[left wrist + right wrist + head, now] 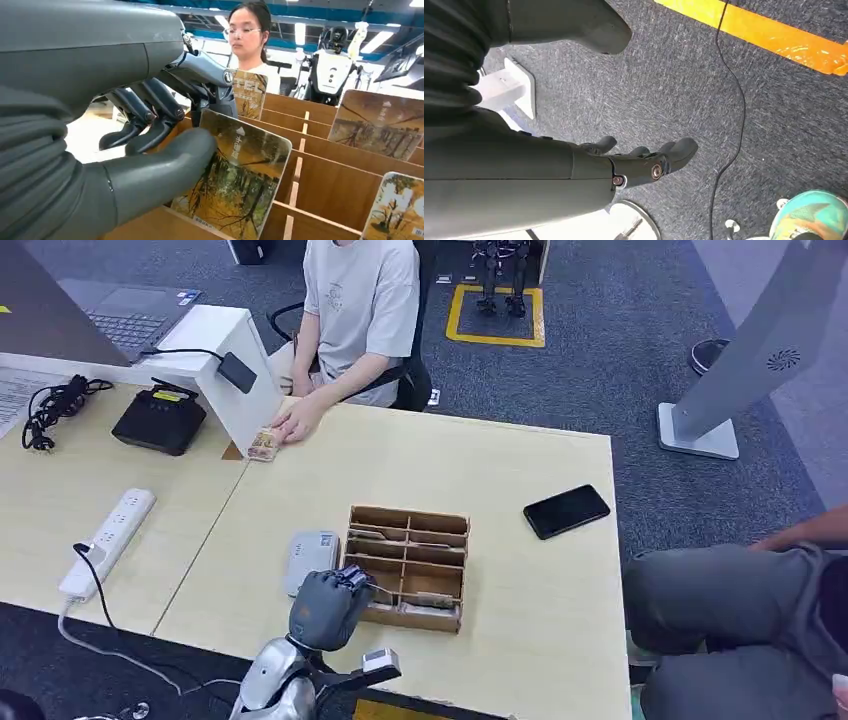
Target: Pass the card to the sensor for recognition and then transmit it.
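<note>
Left hand (165,125) pinches a card (235,175) in the wooden organizer (410,565); sensor (311,558) at nine o'clock, phone (566,511) at two. Right hand (644,162) hangs released.

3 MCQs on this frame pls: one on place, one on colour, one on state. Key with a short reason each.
1. Where does the black phone lie?
A. on the table, to the right of the wooden organizer
B. inside the organizer
C. on the laptop

2. What colour is the power strip?
A. black
B. white
C. orange

3. What is the left hand doing?
A. hanging over the floor
B. pressing the phone
C. pinching a card at the organizer

Key: 1 A, the phone rests on bare tabletop right of the organizer in the head view. 2 B, the strip shows white against the pale wood. 3 C, the left wrist view shows the thumb and a finger on opposite faces of the card, which stands in a wooden slot.
</note>
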